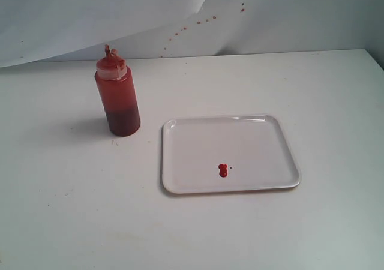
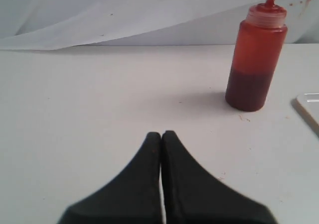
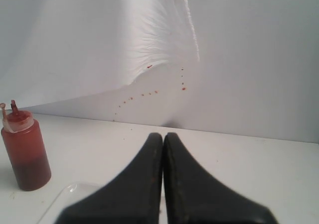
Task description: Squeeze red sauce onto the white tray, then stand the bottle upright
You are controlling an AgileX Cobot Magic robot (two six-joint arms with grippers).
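Observation:
The bottle [image 1: 117, 93] stands upright on the white table, left of the white tray [image 1: 273, 135]. It is red-orange, darker low down, with a red nozzle top. A small glossy blob of red sauce [image 1: 223, 170] lies on the tray's near half. Neither gripper shows in the exterior view. My left gripper [image 2: 161, 134] is shut and empty, with the bottle [image 2: 255, 59] standing well beyond it and a tray corner [image 2: 309, 107] at the edge. My right gripper [image 3: 163, 135] is shut and empty too, above a tray corner [image 3: 62, 201], the bottle [image 3: 24, 149] off to its side.
A white sheet backdrop [image 1: 180, 12] hangs behind the table, dotted with small reddish specks [image 1: 207, 19]. The table's right far corner [image 1: 366, 53] shows at the edge of the exterior view.

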